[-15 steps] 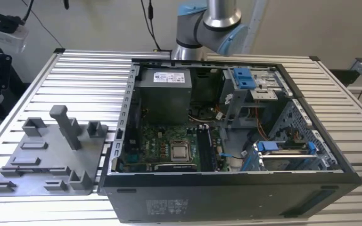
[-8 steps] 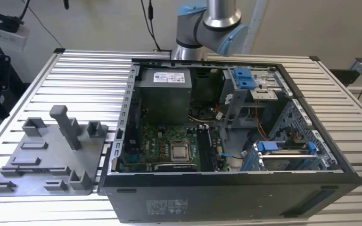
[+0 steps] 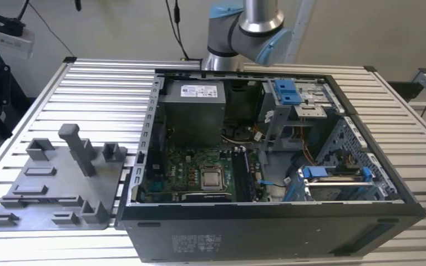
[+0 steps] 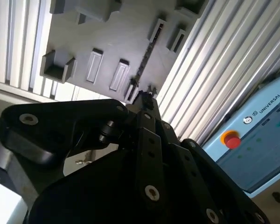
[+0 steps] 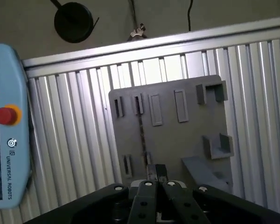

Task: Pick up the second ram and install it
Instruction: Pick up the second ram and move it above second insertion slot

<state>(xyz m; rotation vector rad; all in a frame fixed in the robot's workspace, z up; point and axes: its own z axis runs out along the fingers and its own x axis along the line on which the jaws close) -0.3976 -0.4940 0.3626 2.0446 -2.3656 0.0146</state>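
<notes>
My fingers point(image 5: 151, 171): tips drawn together, holding nothing, high over the tray.
Second ram: thin near-black ram stick point(image 5: 141, 133) on edge in the slots of the grey plastic tray point(image 5: 177, 140), clear of my fingers.
Tray: on the ribbed metal worktop point(image 3: 102, 94), beside the open black computer case point(image 3: 272, 233).

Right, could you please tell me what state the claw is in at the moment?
The claw: shut, holding nothing; the memory stick sits in the grey tray.
</notes>
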